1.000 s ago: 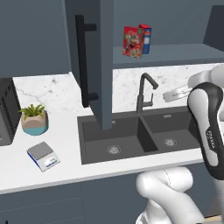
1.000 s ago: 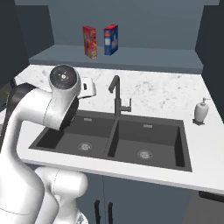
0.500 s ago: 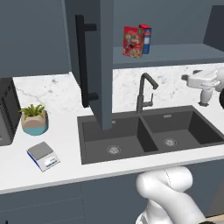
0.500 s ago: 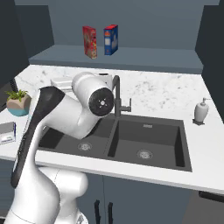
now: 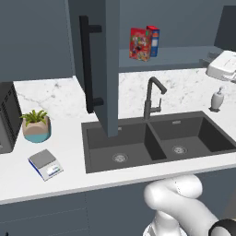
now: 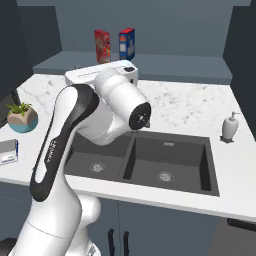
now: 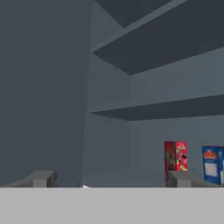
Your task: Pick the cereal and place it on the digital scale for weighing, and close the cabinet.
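Observation:
The cereal [image 5: 140, 44] is a red box that stands upright on the lowest shelf of the open cabinet [image 5: 111, 69], with a blue box [image 5: 155, 40] standing apart to its right. In the hand view, the cereal [image 7: 176, 157] is low and to the right, well beyond my gripper [image 7: 111, 179]. The gripper's two finger tips are spread wide with nothing between them. My hand [image 5: 223, 66] hovers at shelf height, right of the boxes and above the counter. The digital scale [image 5: 44, 164] lies on the counter at the front left. The cabinet door, with its black bar handle [image 5: 85, 64], swings out over the sink.
A potted plant [image 5: 35, 125] stands behind the scale, and a black microwave [image 5: 4, 117] to the left. The double sink [image 5: 152, 143] with its black faucet [image 5: 152, 96] lies under the shelf. A soap dispenser [image 5: 216, 99] stands at the right, and upper shelves [image 7: 162, 109] show inside the cabinet.
The arm has swung and lifted. The hand rose from counter height to shelf height on the right and now faces into the cabinet. The boxes, door and scale stayed put.

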